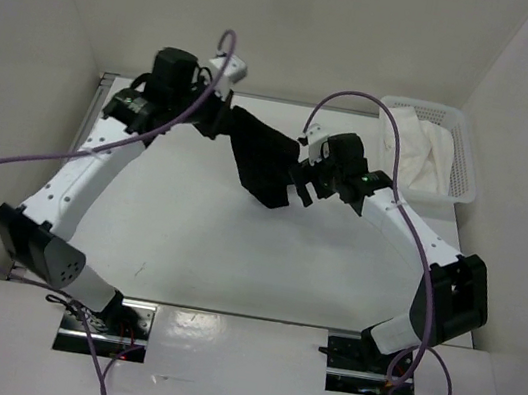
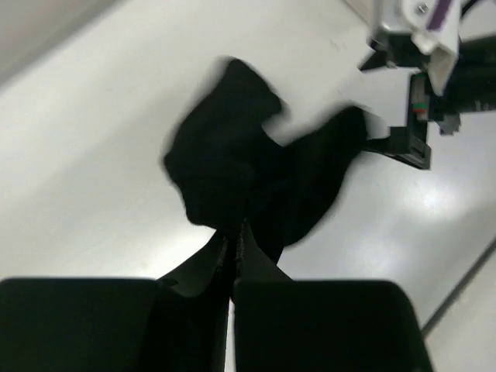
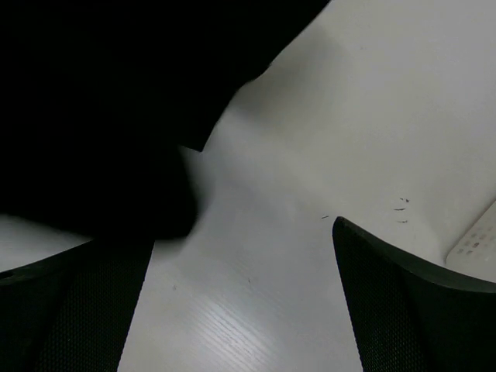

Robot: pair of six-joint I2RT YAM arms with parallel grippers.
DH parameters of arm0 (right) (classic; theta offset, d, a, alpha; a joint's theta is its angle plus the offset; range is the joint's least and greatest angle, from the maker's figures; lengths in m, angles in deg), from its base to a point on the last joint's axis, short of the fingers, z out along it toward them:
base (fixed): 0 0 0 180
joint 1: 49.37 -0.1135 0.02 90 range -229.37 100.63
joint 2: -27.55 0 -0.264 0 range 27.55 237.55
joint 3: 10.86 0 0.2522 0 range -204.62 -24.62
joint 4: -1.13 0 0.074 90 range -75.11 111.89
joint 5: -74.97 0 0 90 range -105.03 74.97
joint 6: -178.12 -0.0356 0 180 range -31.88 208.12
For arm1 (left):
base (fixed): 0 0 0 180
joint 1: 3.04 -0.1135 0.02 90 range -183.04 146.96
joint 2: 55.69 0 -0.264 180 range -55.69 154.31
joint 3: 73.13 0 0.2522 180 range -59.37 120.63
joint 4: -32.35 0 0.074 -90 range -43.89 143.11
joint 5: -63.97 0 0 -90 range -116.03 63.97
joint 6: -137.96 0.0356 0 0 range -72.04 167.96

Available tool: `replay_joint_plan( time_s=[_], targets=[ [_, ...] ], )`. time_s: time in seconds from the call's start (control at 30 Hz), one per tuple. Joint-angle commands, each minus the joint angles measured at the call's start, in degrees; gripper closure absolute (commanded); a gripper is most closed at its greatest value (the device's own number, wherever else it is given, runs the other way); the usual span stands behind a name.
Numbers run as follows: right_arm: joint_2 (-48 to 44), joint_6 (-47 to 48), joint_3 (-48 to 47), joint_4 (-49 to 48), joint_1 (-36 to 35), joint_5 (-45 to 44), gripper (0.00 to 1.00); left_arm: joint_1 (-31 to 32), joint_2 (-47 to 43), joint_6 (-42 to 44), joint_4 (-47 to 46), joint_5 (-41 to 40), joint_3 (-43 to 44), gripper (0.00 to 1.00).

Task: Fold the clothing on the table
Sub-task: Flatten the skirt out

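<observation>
Left jaws clenched on the clothing (image 1: 265,162) — it stretches toward the released right jaws, loose end beside them, not between.

The left end effector (image 2: 232,246) is pinched tight, the right end effector (image 3: 242,260) spread wide, both reaching toward each other.

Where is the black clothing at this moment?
In the top view the black clothing is over the far middle of the table, pinched in the left jaws, its other end beside the open right jaws.
</observation>
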Motion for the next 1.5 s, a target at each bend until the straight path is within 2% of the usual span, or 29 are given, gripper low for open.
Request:
replay_joint_plan(
  time_s=[0.0, 0.03, 0.2, 0.3, 0.47, 0.53, 0.57, 0.63, 0.67, 0.83, 1.17, 1.47],
  targets=[
    [-2.6, -1.5, 0.4, -4.3, 0.4, 0.6, 0.01, -7.2, -3.5, 1.1, -1.7, 4.4, -2.9, 1.00],
    [-2.6, -1.5, 0.4, -4.3, 0.4, 0.6, 0.01, -8.5, -2.7, 1.1, -1.7, 2.7, -4.4, 1.00],
    [-0.8, -1.5, -0.2, -4.3, 0.4, 2.5, 0.01, -18.5, 1.4, 2.5, -0.6, 4.2, -13.5, 1.00],
    [-0.3, -1.5, -0.7, -3.6, 0.4, 3.1, 0.01, -22.0, 4.6, 4.9, -0.1, 4.1, -19.2, 1.00],
    [0.3, -0.8, -0.7, -3.0, -0.8, 3.7, 0.01, -24.5, 4.6, 9.8, -0.1, 1.8, -27.5, 1.00],
    [2.0, -0.1, -1.3, -2.4, -2.1, 3.2, 0.01, -26.2, 4.6, 11.2, -0.8, 1.8, -30.5, 0.94],
    [2.6, -0.1, -1.3, -2.4, -2.9, 3.1, 0.01, -26.7, 4.6, 12.3, -1.6, 1.8, -31.4, 0.88],
    [4.8, 0.5, -3.0, -1.9, -5.9, 1.4, 0.01, -27.9, 4.6, 12.9, -3.2, 0.4, -33.4, 0.85],
    [5.6, 0.5, -3.7, -1.9, -7.0, 1.4, 0.01, -29.3, 4.6, 12.9, -3.7, 0.4, -33.4, 0.79],
    [10.4, 0.5, -5.6, -1.9, -11.7, 0.2, 0.01, -33.8, 6.7, 15.1, -4.2, 1.1, -34.7, 0.72],
    [17.3, 0.5, -7.9, -3.0, -12.3, 1.3, 0.01, -35.6, 7.7, 16.8, -4.2, 5.0, -36.4, 0.72],
    [19.6, 0.5, -11.0, -4.7, -19.3, -0.5, 0.04, -35.6, 8.2, 17.3, -4.2, 5.6, -37.0, 0.72]
  ],
)
